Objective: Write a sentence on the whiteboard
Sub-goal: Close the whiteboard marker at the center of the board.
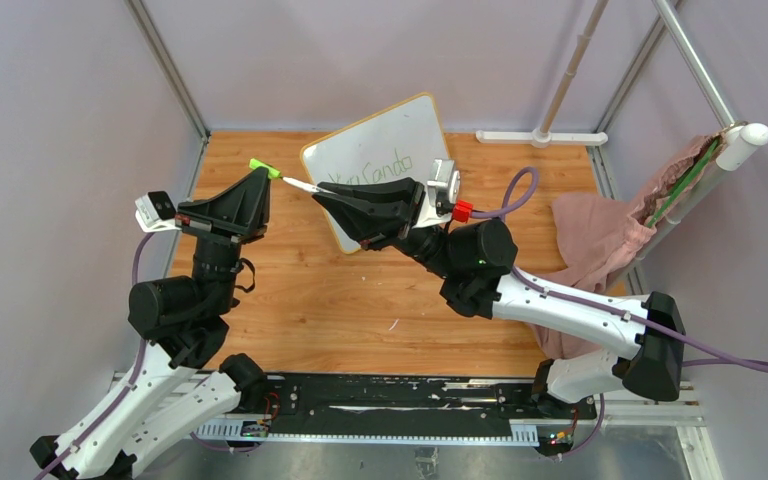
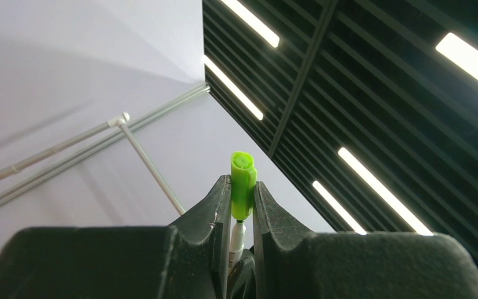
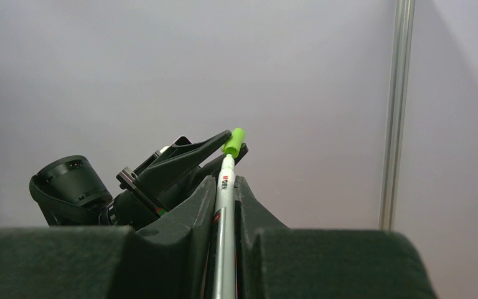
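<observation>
The whiteboard [image 1: 385,143] lies at the back middle of the wooden table, and green words of the sentence [image 1: 372,172] show on it. My right arm hides the board's lower part. My right gripper [image 1: 322,197] is shut on a white marker [image 3: 224,208], holding it in the air and pointing left. My left gripper [image 1: 261,172] is shut on the marker's green cap [image 2: 243,179]. The marker's front end [image 2: 238,237] meets the cap's open end, and in the right wrist view the cap [image 3: 234,142] sits at the marker's tip. Both grippers hover over the table.
A pink cloth [image 1: 600,240] is heaped at the table's right side against a padded post [image 1: 735,140]. A white pole stand [image 1: 540,137] sits at the back right. A black rail [image 1: 390,395] with the arm bases runs along the near edge.
</observation>
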### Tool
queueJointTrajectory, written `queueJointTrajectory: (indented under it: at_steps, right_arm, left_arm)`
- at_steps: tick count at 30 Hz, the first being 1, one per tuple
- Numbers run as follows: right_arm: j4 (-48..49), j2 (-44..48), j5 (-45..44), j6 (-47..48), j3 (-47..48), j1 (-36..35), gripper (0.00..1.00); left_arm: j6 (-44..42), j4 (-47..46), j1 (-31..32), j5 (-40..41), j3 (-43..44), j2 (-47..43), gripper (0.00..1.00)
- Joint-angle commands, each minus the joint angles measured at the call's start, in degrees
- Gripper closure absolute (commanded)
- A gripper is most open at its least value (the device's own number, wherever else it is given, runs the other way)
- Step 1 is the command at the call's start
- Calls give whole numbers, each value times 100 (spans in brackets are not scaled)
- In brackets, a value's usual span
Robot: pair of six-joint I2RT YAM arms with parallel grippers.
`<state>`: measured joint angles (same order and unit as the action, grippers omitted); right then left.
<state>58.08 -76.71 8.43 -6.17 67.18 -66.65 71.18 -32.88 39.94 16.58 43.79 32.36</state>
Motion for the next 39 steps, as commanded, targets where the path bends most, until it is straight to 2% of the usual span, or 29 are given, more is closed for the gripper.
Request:
queueJointTrajectory:
  at_steps: [1, 25, 39]
  right_arm:
    - [304, 131, -119, 127, 80, -86, 100]
    - [47, -70, -101, 175, 307, -85, 100]
    - [-509, -321, 94, 1169, 502, -167, 100]
  left_arm:
    - [-12, -112, -22, -13, -28, -63, 100]
    - [175, -142, -22, -549, 76, 158, 100]
    - [287, -176, -22, -771, 121, 321, 100]
